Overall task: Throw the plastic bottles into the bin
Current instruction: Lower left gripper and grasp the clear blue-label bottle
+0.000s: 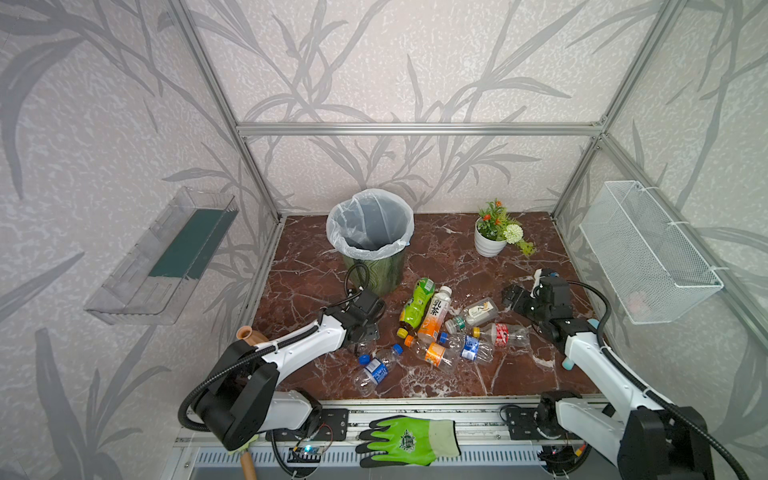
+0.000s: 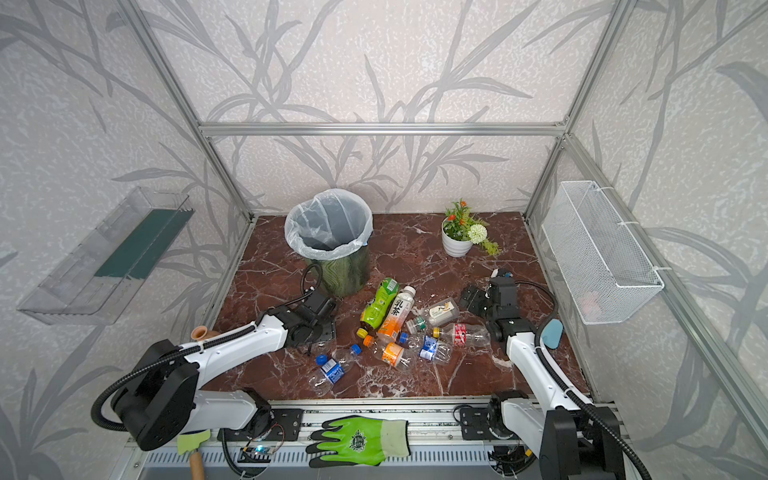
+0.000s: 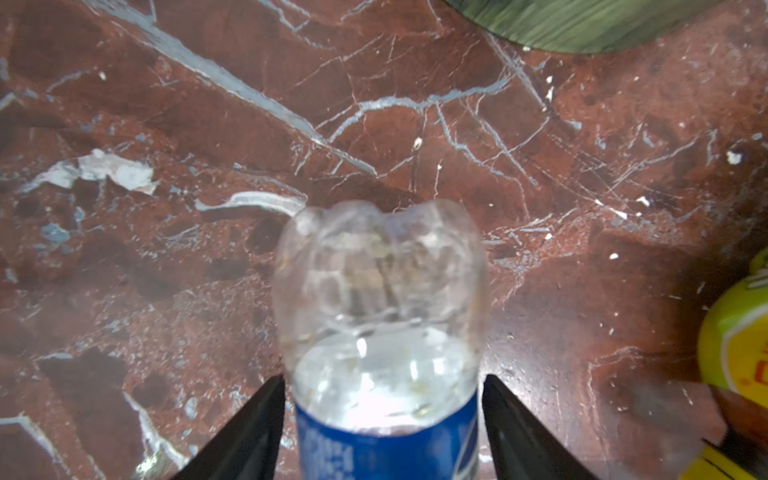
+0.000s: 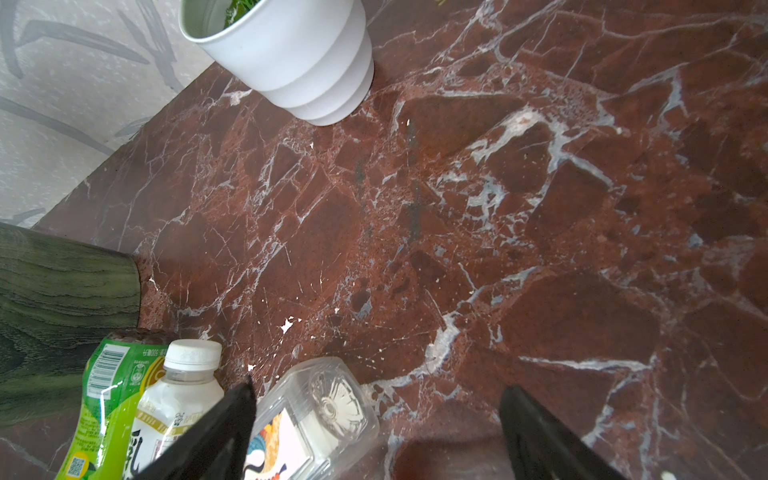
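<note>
Clear bottle (image 3: 380, 291) inside left pincer (image 3: 384, 377), wrist-only

Both top views: high above table (image 1: 457, 257) front edge, facing down toward its back edge, whole scene shared.
Left wrist view: very close over table, blue-label bottle (image 3: 382, 332) filling foreground.
Right wrist view: low, facing back edge, flower pot (image 4: 299, 58) in sight.
Wrist views share bin (image 3: 582, 25) wall, lime-green bottle (image 4: 108, 399).
</note>
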`<act>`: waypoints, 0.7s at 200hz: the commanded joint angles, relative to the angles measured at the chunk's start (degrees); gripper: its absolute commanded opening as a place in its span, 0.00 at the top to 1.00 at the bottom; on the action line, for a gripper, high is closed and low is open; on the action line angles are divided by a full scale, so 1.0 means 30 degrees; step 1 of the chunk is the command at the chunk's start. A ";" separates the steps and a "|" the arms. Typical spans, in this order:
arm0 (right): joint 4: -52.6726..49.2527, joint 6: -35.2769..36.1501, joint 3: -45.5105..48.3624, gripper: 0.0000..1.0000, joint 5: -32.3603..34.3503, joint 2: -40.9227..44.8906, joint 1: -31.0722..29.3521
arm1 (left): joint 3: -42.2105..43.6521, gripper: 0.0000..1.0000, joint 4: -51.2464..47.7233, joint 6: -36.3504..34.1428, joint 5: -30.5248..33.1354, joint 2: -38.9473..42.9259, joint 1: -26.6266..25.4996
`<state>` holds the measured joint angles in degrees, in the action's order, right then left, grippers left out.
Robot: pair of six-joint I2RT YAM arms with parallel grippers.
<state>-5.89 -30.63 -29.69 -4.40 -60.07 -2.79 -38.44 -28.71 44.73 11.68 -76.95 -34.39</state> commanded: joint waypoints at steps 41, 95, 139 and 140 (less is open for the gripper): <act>0.0198 -0.0126 -0.0005 0.08 -0.0333 0.0055 -0.0104 | 0.0504 0.25 0.1126 0.0059 0.0572 -0.0462 0.0096; 0.1003 -0.0512 0.0390 0.08 -0.0392 0.0952 -0.0096 | 0.1570 0.50 0.1920 0.0819 0.1285 0.2475 0.0084; 0.1472 -0.0537 0.0826 0.08 -0.0353 0.1291 -0.0096 | 0.2384 0.57 0.0568 0.1601 0.3668 0.8921 0.0080; 0.1469 -0.0539 0.0836 0.08 -0.0351 0.1298 -0.0096 | 0.2354 0.57 0.0484 0.1548 0.3681 0.9082 0.0089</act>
<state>-3.11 -31.75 -28.14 -5.19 -57.23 -2.81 -31.24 -24.27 47.57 16.34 -57.95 -34.37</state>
